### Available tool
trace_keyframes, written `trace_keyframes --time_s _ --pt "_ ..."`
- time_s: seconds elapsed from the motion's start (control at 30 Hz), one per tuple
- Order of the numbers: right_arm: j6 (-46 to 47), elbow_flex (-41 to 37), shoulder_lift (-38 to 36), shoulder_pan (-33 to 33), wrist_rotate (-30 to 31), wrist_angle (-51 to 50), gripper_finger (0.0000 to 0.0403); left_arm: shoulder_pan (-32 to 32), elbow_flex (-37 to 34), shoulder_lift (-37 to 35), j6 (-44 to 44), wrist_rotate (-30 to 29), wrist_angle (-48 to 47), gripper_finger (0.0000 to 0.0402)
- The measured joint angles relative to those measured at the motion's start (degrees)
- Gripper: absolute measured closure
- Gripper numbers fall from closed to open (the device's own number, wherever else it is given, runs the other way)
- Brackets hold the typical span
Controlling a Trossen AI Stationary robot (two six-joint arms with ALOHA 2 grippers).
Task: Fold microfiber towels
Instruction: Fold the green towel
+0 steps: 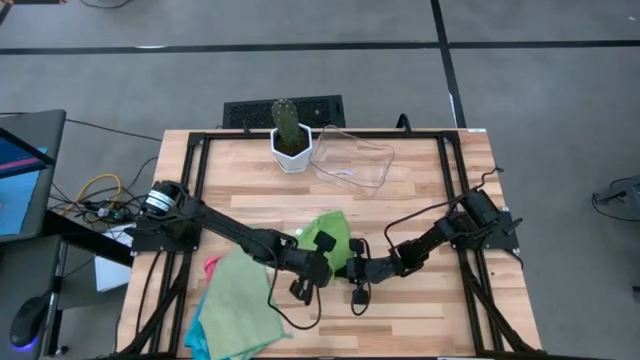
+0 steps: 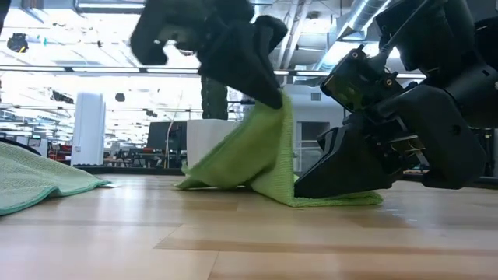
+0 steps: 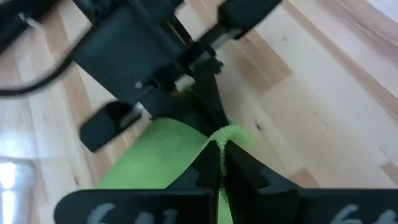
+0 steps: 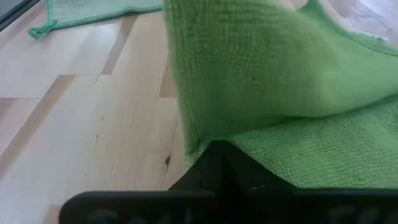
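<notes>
Item under work: bright green towel (image 1: 325, 232), lying mid-desk, slightly toward the near edge, between the two arms.
Left gripper (image 1: 322, 243): jaws together, clamped on a raised corner of the bright green towel; the low view shows the cloth hanging from them in a tent shape.
Right gripper (image 1: 357, 268): low on the desk at the towel's right edge; jaws closed and pinching the cloth against the wood, as far as the right wrist view shows.
Remaining stock: pale green towel (image 1: 243, 300) spread at the near left corner, with a pink towel (image 1: 211, 266) and a blue towel (image 1: 200, 335) showing beneath its edges.
Other items: cactus pot (image 1: 291, 150) and clear tray (image 1: 352, 160) at the far side, well apart from the work.
Handling judgement: cloth is light, limp and non-fragile; it drapes and sags wherever unsupported, and its nap likely grips the wood.
Recommended hold: corners or hemmed edge, pinched firmly; a mid-panel grasp would probably bunch the fabric.
</notes>
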Motion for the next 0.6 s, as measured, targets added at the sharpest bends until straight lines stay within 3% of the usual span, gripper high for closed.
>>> trace_keyframes --time_s 0.23,0.6 --pt "0.0 0.1 0.0 0.0 -0.1 -0.1 0.0387 1.8 0.0 2.9 2.0 2.4 2.8 0.0399" --pt "-0.1 0.2 0.0 0.0 -0.2 -0.2 0.0381 2.0 1.8 4.3 4.1 0.8 5.9 0.0399"
